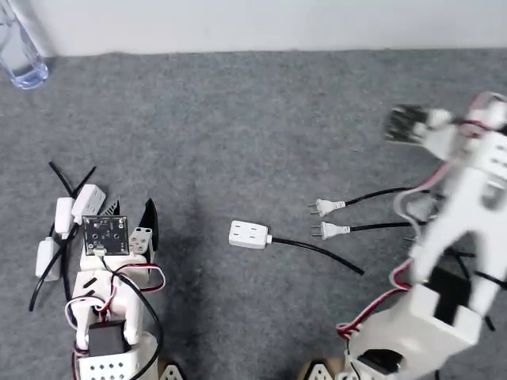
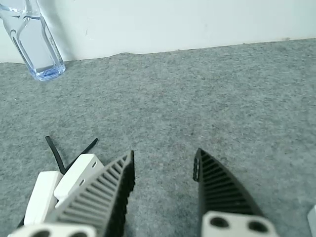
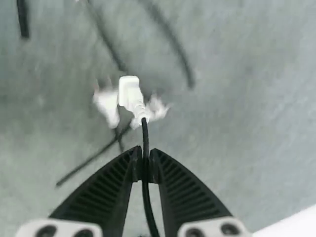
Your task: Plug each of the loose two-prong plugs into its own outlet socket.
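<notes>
The right hand (image 3: pixel 144 149) is pinching a black cord (image 3: pixel 143 133), its white connector (image 3: pixel 129 94) hanging above the desk (image 1: pixel 238 119); the left hand (image 2: pixel 164 153) is resting open; two plugs (image 1: pixel 326 207) are lying near an outlet socket (image 1: pixel 248 234).

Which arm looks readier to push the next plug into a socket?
Probably right: its fingers are shut on a black cord with a white end. The left arm's open fingers hold nothing, beside some sockets.

White plugs (image 1: pixel 327 207) and sockets (image 1: pixel 248 234) — black cords (image 1: pixel 380 194) — speckled grey table (image 1: pixel 238 119)
</notes>
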